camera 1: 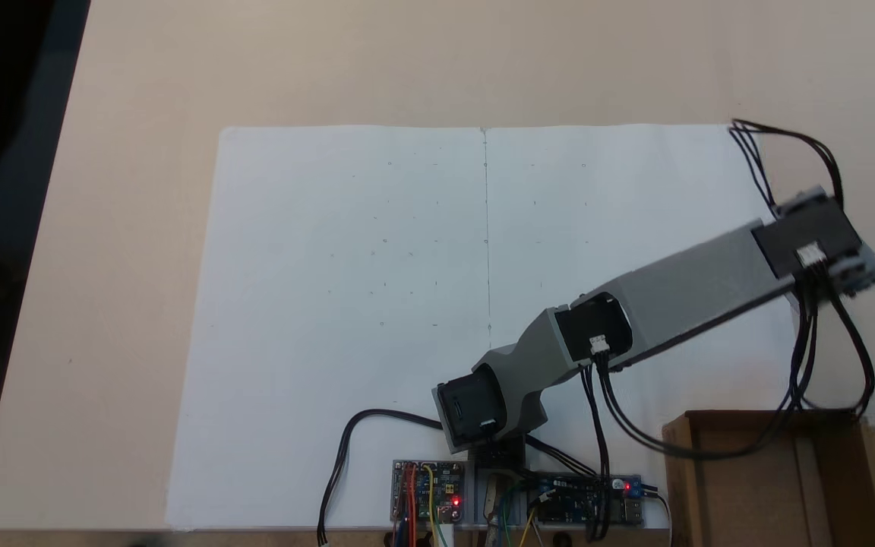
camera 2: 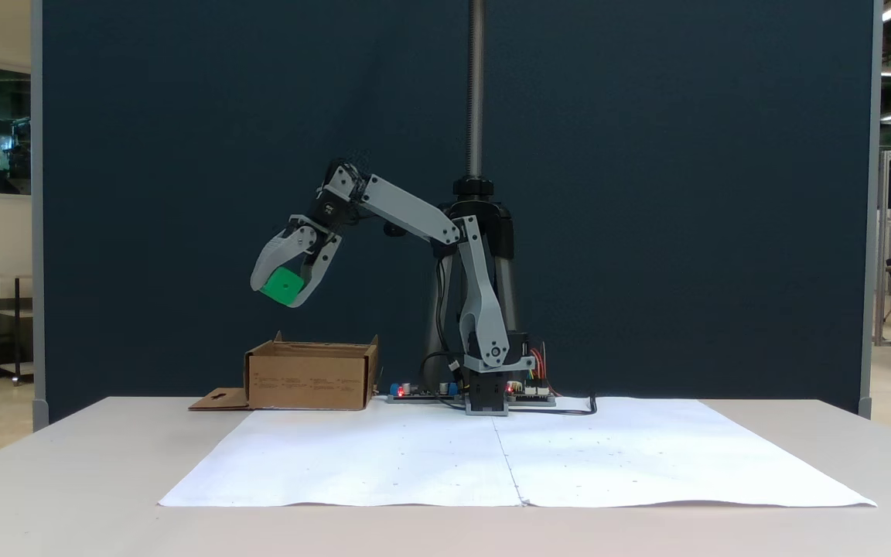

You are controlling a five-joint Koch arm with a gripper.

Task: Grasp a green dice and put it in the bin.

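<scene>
**Short of the box: dice held aloft, release pending**

Side-on fixed view. Item one: the gripper point(camera 2: 285, 290), pale grey moulded plastic with curved fingers, jaws pinching the green dice point(camera 2: 284, 285) between them. The dice is a small bright cube, smooth-faced, one dark pip visible, tilted in the grasp. It hangs well clear of the tabletop, not yet over the bin point(camera 2: 311, 376). Item two: the bin, plain brown cardboard, matte, low straight walls, open top, a flat flap lying on the table at its left. Item three: the arm point(camera 2: 414, 216), grey links and black motor blocks, rising from a base beside the bin. Item four: the white paper sheet point(camera 2: 515, 456), creased down the middle, over a pale table point(camera 2: 66, 464).

Top-down fixed view. The arm point(camera 1: 680, 292) reaches toward the right edge, cables trailing; the bin point(camera 1: 741, 486) sits at the lower right, its flap showing a hang-hole cutout. The gripper and dice lie under the wrist, unseen here.

Step judged: carry stage, grasp done, drop not yet made. Next move likely calls for centring over the opening, lowering slightly, then parting the jaws.
</scene>
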